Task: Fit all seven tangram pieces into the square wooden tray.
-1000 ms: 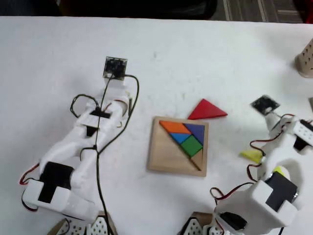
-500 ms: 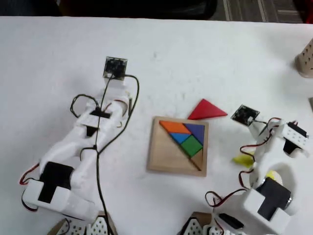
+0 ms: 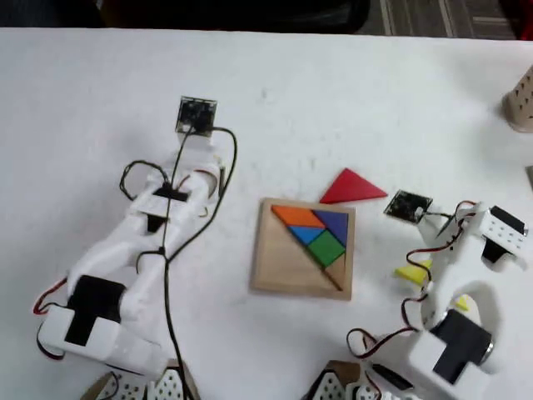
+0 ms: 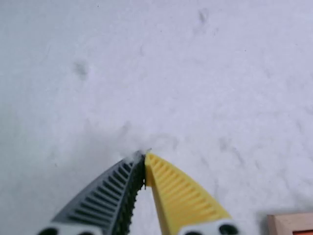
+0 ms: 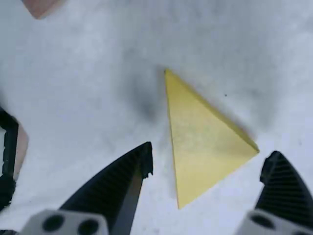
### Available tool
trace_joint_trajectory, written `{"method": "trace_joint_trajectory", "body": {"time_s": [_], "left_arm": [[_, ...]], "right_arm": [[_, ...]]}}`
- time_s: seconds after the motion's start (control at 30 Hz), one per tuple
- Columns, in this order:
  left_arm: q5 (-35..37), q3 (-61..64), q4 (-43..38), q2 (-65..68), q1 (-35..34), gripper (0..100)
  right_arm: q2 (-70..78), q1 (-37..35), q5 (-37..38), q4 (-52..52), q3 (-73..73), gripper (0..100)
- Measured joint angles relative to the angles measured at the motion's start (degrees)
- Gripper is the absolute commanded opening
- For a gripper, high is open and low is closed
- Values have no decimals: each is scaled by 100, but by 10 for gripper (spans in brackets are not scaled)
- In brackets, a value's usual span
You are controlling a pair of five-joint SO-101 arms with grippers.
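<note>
The square wooden tray (image 3: 283, 271) lies mid-table, with orange, blue, purple, green and wood-coloured pieces filling its upper right half. A red triangle (image 3: 353, 187) rests on the table just beyond the tray's far right corner. A yellow triangle (image 3: 414, 272) (image 5: 203, 139) lies flat to the right of the tray. My right gripper (image 5: 210, 160) hovers over it, open, one finger on each side and not touching it. My left gripper (image 4: 144, 156) is shut on nothing, tips down on the bare white table left of the tray.
The left arm (image 3: 158, 225) stretches over the table's left side with a black cable looping beside it. The right arm (image 3: 454, 250) stands right of the tray. A beige holed object (image 3: 520, 100) sits at the far right edge. A tray corner (image 4: 288, 223) shows near my left gripper.
The right arm has swung left toward the tray, bringing its wrist over the yellow triangle. The left arm and the tray's pieces have not moved.
</note>
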Motion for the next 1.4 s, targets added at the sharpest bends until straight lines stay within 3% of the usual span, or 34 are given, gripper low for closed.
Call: {"method": "trace_joint_trajectory", "body": {"time_s": [0.27, 0.8, 1.1, 1.3, 1.4], "left_arm": [[0, 0, 0, 0, 0, 27], [0, 0, 0, 0, 0, 27], [0, 0, 0, 0, 0, 27], [0, 0, 0, 0, 0, 27], [0, 0, 0, 0, 0, 27]], "right_arm": [[765, 26, 88, -624, -9, 334], [765, 176, 105, -642, -9, 330], [765, 176, 105, -782, -88, 174], [774, 237, 88, -782, -88, 176], [774, 246, 88, -782, -88, 259]]}}
